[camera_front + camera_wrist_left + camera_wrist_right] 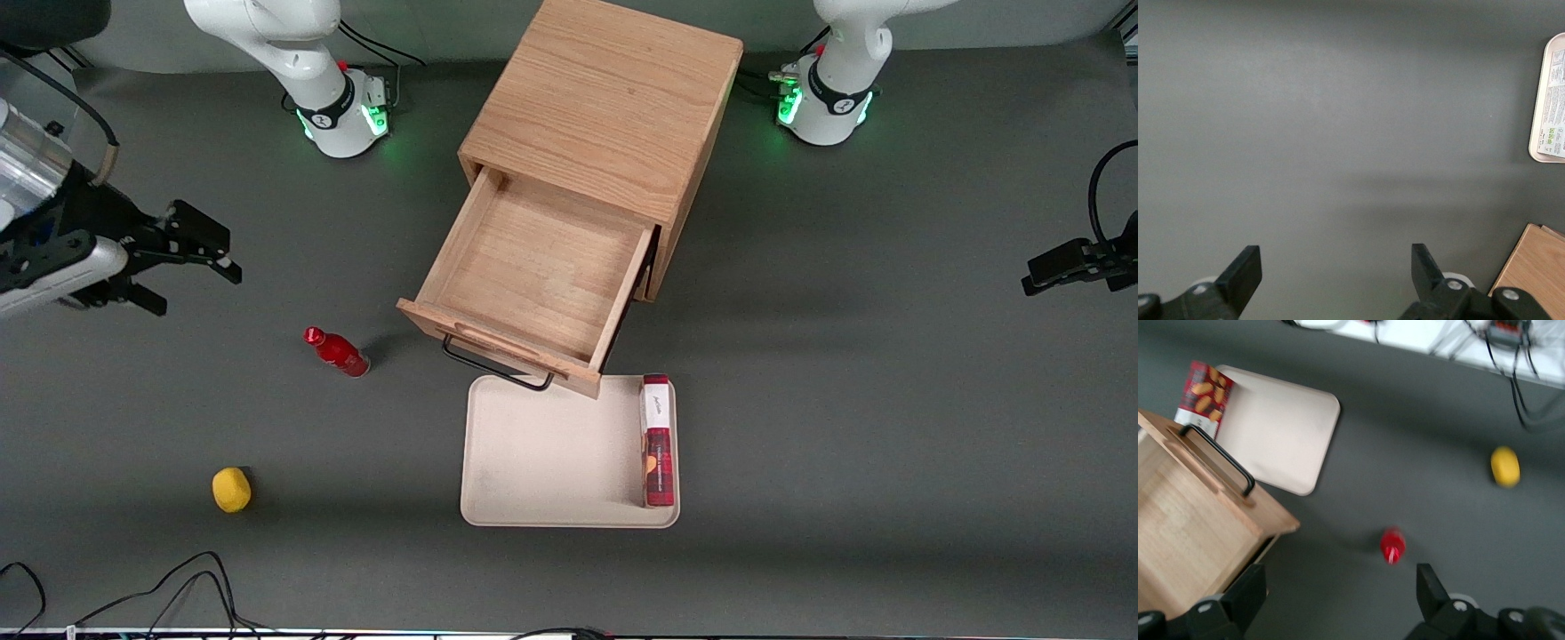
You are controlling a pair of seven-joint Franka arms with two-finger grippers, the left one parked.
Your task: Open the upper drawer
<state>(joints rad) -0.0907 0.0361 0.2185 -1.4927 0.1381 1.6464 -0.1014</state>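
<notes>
The upper drawer (533, 284) stands pulled well out of the oak cabinet (605, 107), its plain wooden box interior open to view from above and holding nothing visible. Its black wire handle (493, 366) hangs off the drawer front on the side nearer the front camera, reaching out over the edge of a pale tray (551, 462) that lies on the grey surface (889, 400). A red snack box (657, 440) lies in the tray along the edge toward the parked arm's end. The gripper (191, 271) hangs above the surface well apart from the drawer, toward the working arm's end of the table, touching nothing; its fingers (1431, 587) are spread apart with nothing between them. In the right wrist view the drawer's corner (1211, 513) and handle (1218, 457) appear with the tray (1281, 440) and snack box (1201, 397) just past them. A small red bottle (338, 351) stands on the surface between the gripper and the drawer front, and a yellow ball-like object (231, 489) lies nearer the front camera than the bottle.
</notes>
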